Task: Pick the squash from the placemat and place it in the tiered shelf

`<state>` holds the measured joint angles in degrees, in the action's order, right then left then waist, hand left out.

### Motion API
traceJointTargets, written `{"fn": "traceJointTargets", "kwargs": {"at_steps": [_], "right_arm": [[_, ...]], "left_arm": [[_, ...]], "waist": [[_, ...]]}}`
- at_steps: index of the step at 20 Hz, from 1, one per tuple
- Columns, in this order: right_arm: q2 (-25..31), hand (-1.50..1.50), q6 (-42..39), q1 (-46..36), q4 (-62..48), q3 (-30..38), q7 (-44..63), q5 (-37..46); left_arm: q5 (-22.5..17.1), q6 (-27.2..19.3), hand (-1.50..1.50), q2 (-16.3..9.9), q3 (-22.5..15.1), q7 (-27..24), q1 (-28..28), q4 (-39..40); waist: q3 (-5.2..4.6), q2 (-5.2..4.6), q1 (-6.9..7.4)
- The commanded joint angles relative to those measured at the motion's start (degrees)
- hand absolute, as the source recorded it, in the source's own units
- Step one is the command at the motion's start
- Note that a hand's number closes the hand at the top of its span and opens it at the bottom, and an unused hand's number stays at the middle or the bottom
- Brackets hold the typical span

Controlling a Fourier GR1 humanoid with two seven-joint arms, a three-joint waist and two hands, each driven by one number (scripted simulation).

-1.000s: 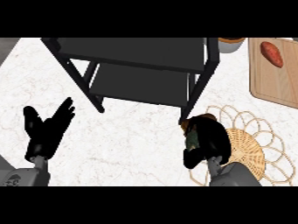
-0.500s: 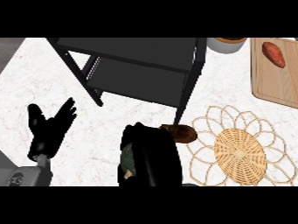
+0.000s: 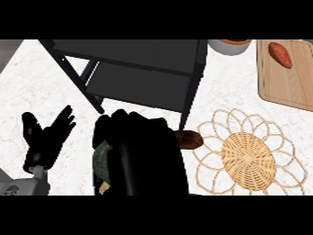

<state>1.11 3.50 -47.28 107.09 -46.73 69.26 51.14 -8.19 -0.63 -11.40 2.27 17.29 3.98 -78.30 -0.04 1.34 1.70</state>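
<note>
Black right hand curled around mottled green squash between woven straw placemat and open-fingered black left hand, before dark metal tiered shelf.

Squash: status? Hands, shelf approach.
Right hand curled round dark green squash, off woven placemat. Left hand open, resting. Black tiered shelf just ahead, front post near.

Right robot hand curls round squash before tiered shelf.

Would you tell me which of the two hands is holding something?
The right hand, curled round the green squash at centre; the left hand rests open beside it.
</note>
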Motion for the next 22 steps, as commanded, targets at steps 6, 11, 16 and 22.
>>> {"fn": "traceJointTargets", "kwargs": {"at_steps": [6,11,16,22], "right_arm": [[-1.06,1.50,-4.74,-16.64,-3.77,13.59,15.93,-4.93],[-1.06,1.50,-6.07,-27.48,-11.50,21.92,15.11,-7.35],[-1.07,1.50,-8.31,-34.16,-19.04,27.45,12.07,-8.57],[-1.08,1.50,-10.65,-38.71,-30.47,34.73,3.97,-10.90]], "left_arm": [[0.96,-1.00,0.00,0.16,-0.31,1.17,-0.51,-0.08],[0.13,-0.85,0.00,0.23,1.10,0.43,1.46,2.59],[0.13,-0.70,0.00,-0.18,0.71,2.53,0.90,0.29],[0.38,-0.70,0.00,0.55,0.53,0.62,-1.82,-1.37]], "waist": [[-0.22,-0.26,-0.79],[-0.23,-0.85,-1.06],[-0.07,-0.96,-1.07],[-0.03,-1.16,-0.88]]}}
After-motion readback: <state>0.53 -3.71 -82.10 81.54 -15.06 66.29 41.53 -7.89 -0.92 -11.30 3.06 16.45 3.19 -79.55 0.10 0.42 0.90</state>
